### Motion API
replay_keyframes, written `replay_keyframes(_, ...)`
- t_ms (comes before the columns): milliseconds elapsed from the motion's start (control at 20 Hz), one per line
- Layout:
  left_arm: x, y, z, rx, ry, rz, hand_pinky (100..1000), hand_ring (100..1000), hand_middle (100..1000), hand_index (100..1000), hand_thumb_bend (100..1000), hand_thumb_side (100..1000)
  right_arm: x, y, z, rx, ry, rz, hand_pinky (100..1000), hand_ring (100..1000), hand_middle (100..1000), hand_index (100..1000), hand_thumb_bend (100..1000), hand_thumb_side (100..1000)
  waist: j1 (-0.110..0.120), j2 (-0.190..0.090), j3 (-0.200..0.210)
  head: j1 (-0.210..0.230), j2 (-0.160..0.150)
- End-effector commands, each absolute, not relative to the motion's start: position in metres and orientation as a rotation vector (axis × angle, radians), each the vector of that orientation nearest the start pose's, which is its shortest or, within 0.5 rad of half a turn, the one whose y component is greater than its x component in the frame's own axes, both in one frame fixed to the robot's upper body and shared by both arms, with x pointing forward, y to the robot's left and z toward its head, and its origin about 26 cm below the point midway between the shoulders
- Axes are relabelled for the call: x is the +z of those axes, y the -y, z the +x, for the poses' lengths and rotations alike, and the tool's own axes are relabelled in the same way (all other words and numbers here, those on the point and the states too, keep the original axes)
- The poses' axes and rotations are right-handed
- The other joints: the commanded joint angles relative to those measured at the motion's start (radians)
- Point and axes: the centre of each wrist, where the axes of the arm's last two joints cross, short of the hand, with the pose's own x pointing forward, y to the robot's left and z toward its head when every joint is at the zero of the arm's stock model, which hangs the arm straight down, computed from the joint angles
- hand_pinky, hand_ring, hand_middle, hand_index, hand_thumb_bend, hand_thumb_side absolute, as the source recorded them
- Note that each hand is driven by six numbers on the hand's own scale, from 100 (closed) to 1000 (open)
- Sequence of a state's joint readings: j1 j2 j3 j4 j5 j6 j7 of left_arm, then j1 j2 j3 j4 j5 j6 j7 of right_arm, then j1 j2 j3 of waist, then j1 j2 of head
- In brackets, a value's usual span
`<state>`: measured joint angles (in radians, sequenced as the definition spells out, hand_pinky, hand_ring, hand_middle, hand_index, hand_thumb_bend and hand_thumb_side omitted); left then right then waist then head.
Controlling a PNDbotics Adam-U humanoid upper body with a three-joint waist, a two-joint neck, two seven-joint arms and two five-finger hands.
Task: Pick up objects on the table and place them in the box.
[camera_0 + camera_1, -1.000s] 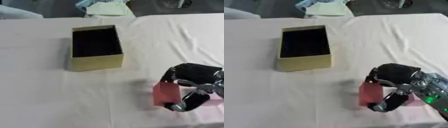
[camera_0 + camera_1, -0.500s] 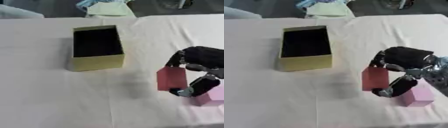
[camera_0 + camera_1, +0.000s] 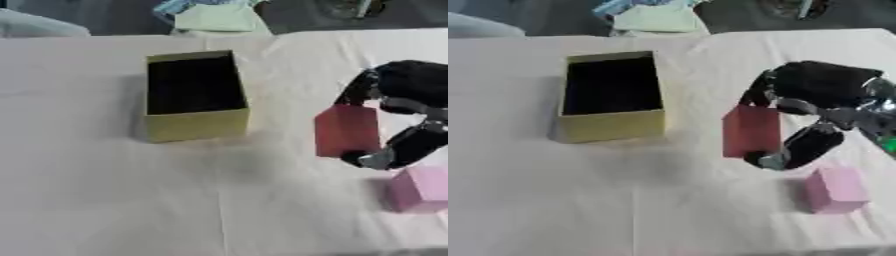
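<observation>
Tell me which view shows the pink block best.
The right eye view: the whole pink block lies inside the picture on the table, below the right hand that holds the red block. In the left eye view the pink block sits against the right edge, so its right side is cut off.

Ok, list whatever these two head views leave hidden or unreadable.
- Box floor: black in both views, so any contents cannot be made out.
- Red block: its far side is covered by the right hand.
- Pink block: its underside and far face are hidden; in the left eye view the edge crops it.
- Left hand: in neither view.
- Pale green item beyond the table: too blurred to identify.
</observation>
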<state>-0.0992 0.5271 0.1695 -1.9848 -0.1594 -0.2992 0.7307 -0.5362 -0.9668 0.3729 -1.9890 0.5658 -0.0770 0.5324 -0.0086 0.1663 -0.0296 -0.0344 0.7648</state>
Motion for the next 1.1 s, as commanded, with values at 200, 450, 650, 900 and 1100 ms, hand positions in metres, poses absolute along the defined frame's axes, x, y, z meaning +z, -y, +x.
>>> replay_keyframes(200,0.197,-0.347,0.272,-0.27,-3.32,-1.198,671,689,678,793,423,835,0.304,0.254,0.297,-2.599,-2.099,1.248,693,596,400,690,352,429,0.002,-0.009,0.004,-0.011,0.005)
replay_keyframes(450,0.198,-0.346,0.273,-0.27,-3.324,-1.187,670,689,678,793,422,837,0.336,0.236,0.295,-2.501,-2.128,1.267,698,593,394,692,357,417,0.006,-0.003,0.007,-0.024,0.005)
replay_keyframes(650,0.199,-0.345,0.274,-0.268,-3.328,-1.174,669,689,678,793,420,838,0.357,0.217,0.291,-2.474,-2.142,1.251,705,598,397,696,351,422,0.008,0.001,0.007,-0.035,0.005)
replay_keyframes(900,0.2,-0.343,0.275,-0.273,-3.333,-1.151,669,688,678,792,420,839,0.374,0.19,0.289,-2.457,-2.171,1.233,708,596,395,698,349,414,0.012,0.01,0.012,-0.057,0.005)
replay_keyframes(1100,0.203,-0.341,0.277,-0.277,-3.335,-1.123,669,689,678,792,422,837,0.38,0.171,0.307,-2.454,-2.209,1.203,709,589,386,696,328,410,0.015,0.017,0.024,-0.079,0.005)
